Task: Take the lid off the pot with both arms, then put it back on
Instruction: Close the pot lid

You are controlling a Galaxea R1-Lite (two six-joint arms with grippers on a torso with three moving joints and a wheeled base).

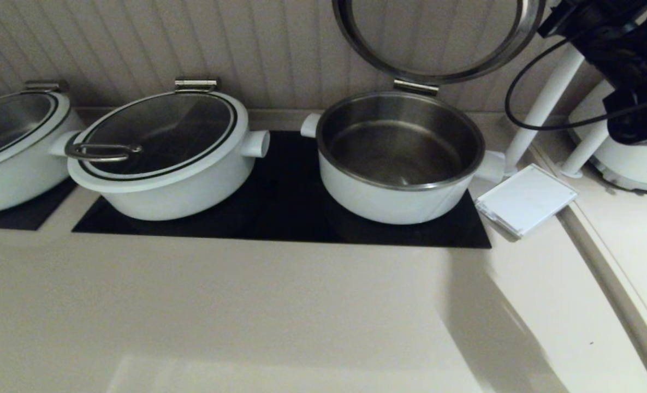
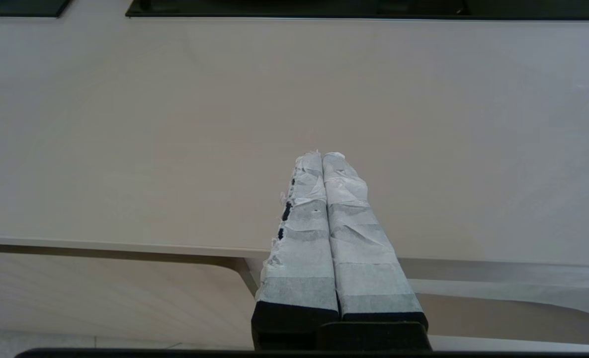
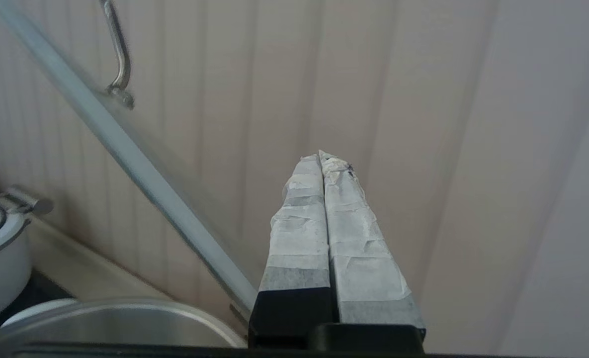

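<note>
The pot (image 1: pixel 399 202) stands open on the right of the black cooktop, its steel inside empty. Its glass lid (image 1: pixel 438 38) is tilted up behind it on the steel hinge clip (image 1: pixel 416 86). In the right wrist view the lid's rim (image 3: pixel 125 149) runs diagonally, with its steel handle (image 3: pixel 118 54) above and the pot's rim (image 3: pixel 125 323) below. My right gripper (image 3: pixel 321 156) is shut and empty, raised beside the lid's right edge, not touching it; its black arm (image 1: pixel 618 43) shows at the upper right. My left gripper (image 2: pixel 321 155) is shut and empty over the bare counter near its front edge, outside the head view.
A wider white pot (image 1: pixel 159 180) with a closed loop-handle lid stands left of centre, another (image 1: pixel 6 164) at the far left. A white card (image 1: pixel 525 199) lies right of the cooktop (image 1: pixel 279 218). White posts (image 1: pixel 547 98) and a white appliance (image 1: pixel 629 158) stand at the right.
</note>
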